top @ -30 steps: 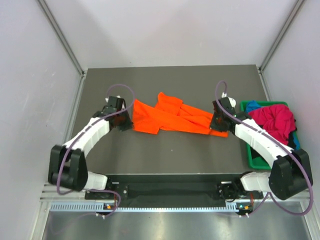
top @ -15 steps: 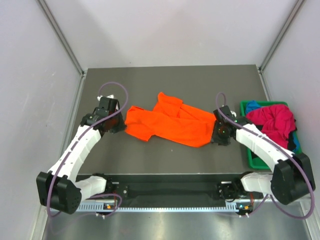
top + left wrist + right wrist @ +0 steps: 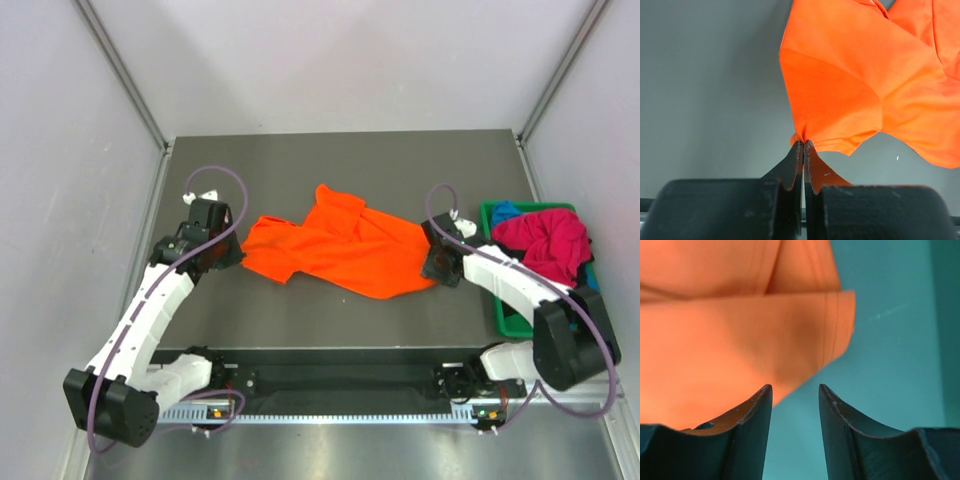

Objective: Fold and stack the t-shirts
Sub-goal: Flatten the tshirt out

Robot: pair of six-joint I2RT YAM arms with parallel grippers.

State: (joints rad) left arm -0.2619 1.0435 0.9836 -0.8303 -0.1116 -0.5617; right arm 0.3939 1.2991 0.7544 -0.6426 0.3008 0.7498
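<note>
Left pincer (image 3: pixel 803 145) is clamped on the 9 o'clock edge of the vivid orange cloth t-shirt (image 3: pixel 340 245), jaws together with fabric bunched between them. Right pincer (image 3: pixel 795 390) stands with jaws apart at the shirt's 4 o'clock hem corner, gripping nothing. The shirt lies wrinkled, partly spread, at the middle of the dark grey desk (image 3: pixel 330 165). The magenta-red t-shirt (image 3: pixel 550 240) and blue t-shirt (image 3: pixel 505 211) are heaped in the green plastic bin (image 3: pixel 545 206) at the desk's 3 o'clock. Assessment: flattening stage, folding not begun. Recommended: the right pincer takes the hem corner fully before any pull. Both then draw apart, low and evenly, toward 9 and 3 o'clock.
</note>
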